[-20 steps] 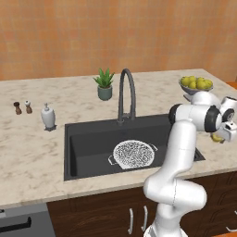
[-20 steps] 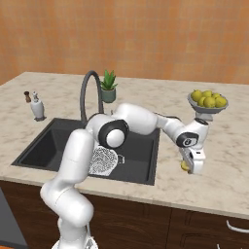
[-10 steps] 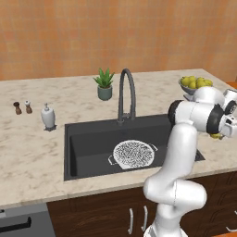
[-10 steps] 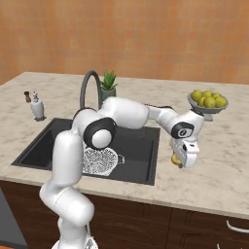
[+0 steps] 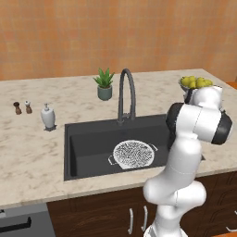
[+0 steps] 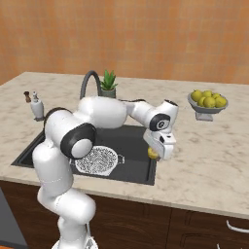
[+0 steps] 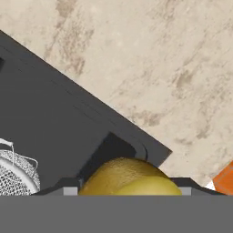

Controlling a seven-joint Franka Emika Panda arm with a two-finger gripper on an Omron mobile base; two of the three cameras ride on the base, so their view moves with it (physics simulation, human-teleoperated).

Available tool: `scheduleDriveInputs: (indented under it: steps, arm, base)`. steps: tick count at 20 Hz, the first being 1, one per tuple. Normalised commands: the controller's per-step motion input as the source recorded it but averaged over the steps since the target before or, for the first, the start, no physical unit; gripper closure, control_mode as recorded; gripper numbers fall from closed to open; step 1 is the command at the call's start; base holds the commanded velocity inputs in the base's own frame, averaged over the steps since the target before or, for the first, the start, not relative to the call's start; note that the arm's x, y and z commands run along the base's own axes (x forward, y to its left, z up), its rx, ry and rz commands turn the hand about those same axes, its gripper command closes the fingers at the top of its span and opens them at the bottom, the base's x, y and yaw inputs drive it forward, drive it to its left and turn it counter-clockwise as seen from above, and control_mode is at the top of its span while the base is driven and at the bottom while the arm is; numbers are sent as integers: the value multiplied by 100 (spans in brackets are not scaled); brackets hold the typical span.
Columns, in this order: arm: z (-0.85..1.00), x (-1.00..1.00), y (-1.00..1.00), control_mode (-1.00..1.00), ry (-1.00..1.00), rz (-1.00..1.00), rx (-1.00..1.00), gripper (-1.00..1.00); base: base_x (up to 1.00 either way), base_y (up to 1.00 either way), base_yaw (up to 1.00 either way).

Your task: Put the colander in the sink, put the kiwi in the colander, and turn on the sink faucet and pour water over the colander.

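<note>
The white mesh colander (image 5: 133, 153) (image 6: 97, 159) lies in the dark sink (image 5: 88, 143) (image 6: 32, 150), right of its middle. My gripper (image 6: 156, 150) hangs over the sink's right edge, shut on the yellowish-brown kiwi (image 6: 152, 154), which hangs clear of the counter. In the hand view the kiwi (image 7: 127, 177) sits between the jaws at the bottom, above the sink's corner (image 7: 54, 113), and the colander's rim (image 7: 11, 175) shows at the lower left. The dark gooseneck faucet (image 5: 126, 92) (image 6: 89, 82) stands behind the basin with no water running.
A grey bowl of yellow fruit (image 5: 196, 83) (image 6: 208, 102) stands on the beige counter at the right. A potted plant (image 5: 104, 84) sits behind the faucet. A white soap dispenser (image 5: 47, 116) and two small shakers (image 5: 22, 108) stand to the left of the sink.
The arm has swung left with the kiwi, from above the counter to the right of the sink to above the sink's right edge. The colander has stayed put.
</note>
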Motion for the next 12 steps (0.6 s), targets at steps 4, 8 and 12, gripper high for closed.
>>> scheduleDriveInputs:
  steps: [4,8,12]
  arm:
    - [16,0,92,-100,0,20,16,100]
    - [6,10,80,-100,0,16,25,100]
    - [0,31,64,-100,8,13,31,100]
  base:
    - [0,0,0]
    - [0,0,0]
    - [0,0,0]
